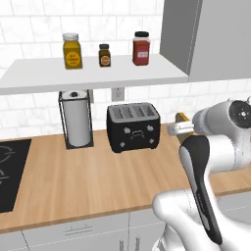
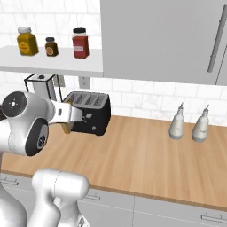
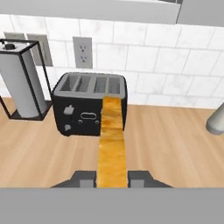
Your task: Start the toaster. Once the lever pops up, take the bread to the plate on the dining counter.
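Observation:
The black toaster (image 1: 133,126) (image 2: 91,113) (image 3: 87,105) stands on the wood counter by the tiled wall, its grey slotted top facing up. My gripper (image 3: 112,178) (image 1: 177,128) (image 2: 76,114) hovers in front of the toaster and to its right, above the counter. It is shut on the bread (image 3: 111,140), a golden-brown slice that sticks out from between the fingers toward the toaster. A small corner of the bread (image 1: 183,117) (image 2: 66,128) shows beside the hand in both base views. The plate and the dining counter are out of view.
A paper towel holder (image 1: 77,120) (image 3: 22,87) stands left of the toaster. A black cooktop (image 1: 10,171) lies at the far left. Three spice jars (image 1: 104,54) sit on the shelf above. Two pale bottles (image 2: 189,126) stand to the right, under grey wall cabinets (image 2: 168,35).

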Available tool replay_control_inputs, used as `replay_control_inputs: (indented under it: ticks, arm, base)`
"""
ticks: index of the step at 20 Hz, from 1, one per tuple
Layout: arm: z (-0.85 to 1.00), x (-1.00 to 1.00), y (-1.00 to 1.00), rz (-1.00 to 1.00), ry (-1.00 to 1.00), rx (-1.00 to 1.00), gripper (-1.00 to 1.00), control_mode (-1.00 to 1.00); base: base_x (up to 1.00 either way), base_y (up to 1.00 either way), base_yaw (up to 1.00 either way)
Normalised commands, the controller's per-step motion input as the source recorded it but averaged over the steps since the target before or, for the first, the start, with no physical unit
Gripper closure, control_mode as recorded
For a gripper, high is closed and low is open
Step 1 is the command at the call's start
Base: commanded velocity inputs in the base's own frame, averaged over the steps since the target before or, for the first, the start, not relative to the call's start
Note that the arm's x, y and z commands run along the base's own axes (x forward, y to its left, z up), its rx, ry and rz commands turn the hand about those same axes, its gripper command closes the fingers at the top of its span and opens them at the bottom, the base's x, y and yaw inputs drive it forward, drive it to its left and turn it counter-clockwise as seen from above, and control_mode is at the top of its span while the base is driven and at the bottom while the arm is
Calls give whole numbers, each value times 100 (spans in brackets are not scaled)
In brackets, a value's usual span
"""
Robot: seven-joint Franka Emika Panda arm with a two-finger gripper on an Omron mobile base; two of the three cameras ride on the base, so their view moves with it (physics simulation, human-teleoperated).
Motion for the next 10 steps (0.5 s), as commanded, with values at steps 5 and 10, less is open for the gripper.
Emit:
replay_control_inputs:
  ticks: [5, 10]
  arm:
    - [0, -38, 0, 0, -1, 0, 100, -100]
    - [0, -11, 0, 0, -1, 2, 100, -100]
  base:
    - [0, 0, 0]
    - [0, 0, 0]
